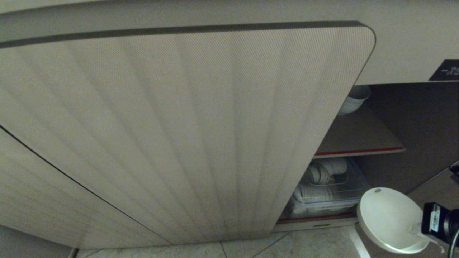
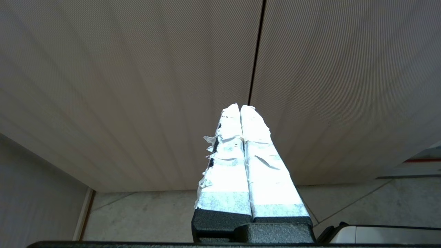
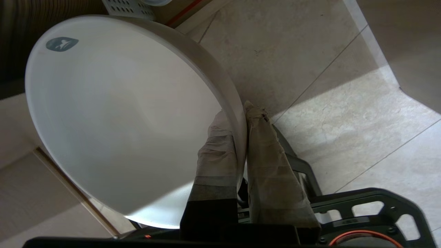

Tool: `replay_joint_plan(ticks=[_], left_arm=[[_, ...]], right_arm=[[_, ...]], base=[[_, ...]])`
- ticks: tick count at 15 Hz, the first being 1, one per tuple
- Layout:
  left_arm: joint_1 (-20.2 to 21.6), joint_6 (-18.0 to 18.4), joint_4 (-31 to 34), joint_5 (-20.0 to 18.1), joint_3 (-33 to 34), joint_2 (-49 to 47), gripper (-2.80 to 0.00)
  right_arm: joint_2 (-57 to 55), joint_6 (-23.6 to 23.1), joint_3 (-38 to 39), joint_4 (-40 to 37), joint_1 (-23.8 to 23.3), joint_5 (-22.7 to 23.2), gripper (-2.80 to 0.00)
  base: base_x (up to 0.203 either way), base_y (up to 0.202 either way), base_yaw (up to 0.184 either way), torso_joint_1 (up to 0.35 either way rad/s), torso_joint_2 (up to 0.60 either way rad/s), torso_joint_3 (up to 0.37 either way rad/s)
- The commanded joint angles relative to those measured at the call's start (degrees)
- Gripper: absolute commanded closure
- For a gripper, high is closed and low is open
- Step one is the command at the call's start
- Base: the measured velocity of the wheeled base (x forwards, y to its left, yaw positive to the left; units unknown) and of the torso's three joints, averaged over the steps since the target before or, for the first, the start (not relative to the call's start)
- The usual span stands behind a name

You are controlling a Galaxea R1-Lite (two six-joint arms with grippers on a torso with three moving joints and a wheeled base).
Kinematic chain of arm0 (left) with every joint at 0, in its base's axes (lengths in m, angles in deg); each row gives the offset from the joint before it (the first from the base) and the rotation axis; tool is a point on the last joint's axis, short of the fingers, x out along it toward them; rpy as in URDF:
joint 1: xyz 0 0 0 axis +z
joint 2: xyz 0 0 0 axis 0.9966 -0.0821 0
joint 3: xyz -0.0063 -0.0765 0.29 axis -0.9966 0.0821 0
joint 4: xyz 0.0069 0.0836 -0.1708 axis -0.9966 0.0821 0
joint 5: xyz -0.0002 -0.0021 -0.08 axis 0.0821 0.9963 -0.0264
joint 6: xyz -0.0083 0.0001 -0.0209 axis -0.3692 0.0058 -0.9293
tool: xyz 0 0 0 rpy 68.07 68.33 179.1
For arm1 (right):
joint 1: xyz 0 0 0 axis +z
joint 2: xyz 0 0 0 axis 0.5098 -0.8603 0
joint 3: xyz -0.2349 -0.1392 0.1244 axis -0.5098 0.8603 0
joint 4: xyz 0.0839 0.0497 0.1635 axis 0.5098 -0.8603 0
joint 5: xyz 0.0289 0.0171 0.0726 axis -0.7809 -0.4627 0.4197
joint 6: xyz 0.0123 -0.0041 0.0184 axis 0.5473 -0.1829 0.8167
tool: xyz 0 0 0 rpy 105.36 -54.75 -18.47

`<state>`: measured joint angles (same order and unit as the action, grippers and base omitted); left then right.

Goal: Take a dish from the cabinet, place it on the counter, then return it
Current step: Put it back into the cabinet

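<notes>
From the head view, the low cabinet with pale beige ribbed doors (image 1: 172,136) stands with one door swung wide, baring its dark interior, a brown shelf with a red front edge (image 1: 358,150) and a clear plastic bin of stacked white crockery (image 1: 328,191) below. At the lower right corner the right hand (image 1: 417,229) reaches in from the side, holding a round white dish (image 1: 389,218) by its rim, outside the cabinet, low over the pale tiled floor (image 1: 315,243). The cream counter (image 1: 412,53) runs above, a black hob panel (image 1: 446,70) set into it.

The left wrist view shows the left hand (image 2: 240,108) parked facing the closed doors, its white-taped fingers (image 2: 224,165) pressed together on nothing.

In the right wrist view, the two taped fingers (image 3: 218,144) pinch the dish's raised edge between them, one inside the bowl, one outside, nearly closed. The dish hangs tilted steeply, a small teal logo (image 3: 62,44) at its far rim; an edge grip probably suits pulling it out of the stack, and the counter appears to be the next stop.
</notes>
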<state>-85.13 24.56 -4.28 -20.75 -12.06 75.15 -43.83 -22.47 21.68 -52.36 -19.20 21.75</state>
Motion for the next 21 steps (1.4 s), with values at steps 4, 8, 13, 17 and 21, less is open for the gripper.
replay_joint_plan(ticks=[4, 8, 13, 17, 21], left_arm=[[0.0, 0.0, 0.0, 0.0, 0.0, 0.0, 0.00], [0.0, 0.0, 0.0, 0.0, 0.0, 0.0, 0.00], [0.0, 0.0, 0.0, 0.0, 0.0, 0.0, 0.00], [0.0, 0.0, 0.0, 0.0, 0.0, 0.0, 0.00], [0.0, 0.0, 0.0, 0.0, 0.0, 0.0, 0.00]], right_arm=[[-1.3, 1.9, -0.3, 2.0, 0.9, -0.9, 0.00], [-2.9, 5.0, -2.4, 2.8, 1.0, -1.2, 0.00], [-4.7, 8.4, -5.3, 2.8, 1.0, -1.2, 0.00], [-6.3, 11.7, -7.4, 2.7, 1.0, -1.1, 0.00], [-6.8, 12.7, -7.8, 3.2, 1.0, -1.1, 0.00]], base=[[0.000, 0.000, 0.000, 0.000, 0.00, 0.000], [0.000, 0.000, 0.000, 0.000, 0.00, 0.000], [0.000, 0.000, 0.000, 0.000, 0.00, 0.000], [0.000, 0.000, 0.000, 0.000, 0.00, 0.000], [0.000, 0.000, 0.000, 0.000, 0.00, 0.000]])
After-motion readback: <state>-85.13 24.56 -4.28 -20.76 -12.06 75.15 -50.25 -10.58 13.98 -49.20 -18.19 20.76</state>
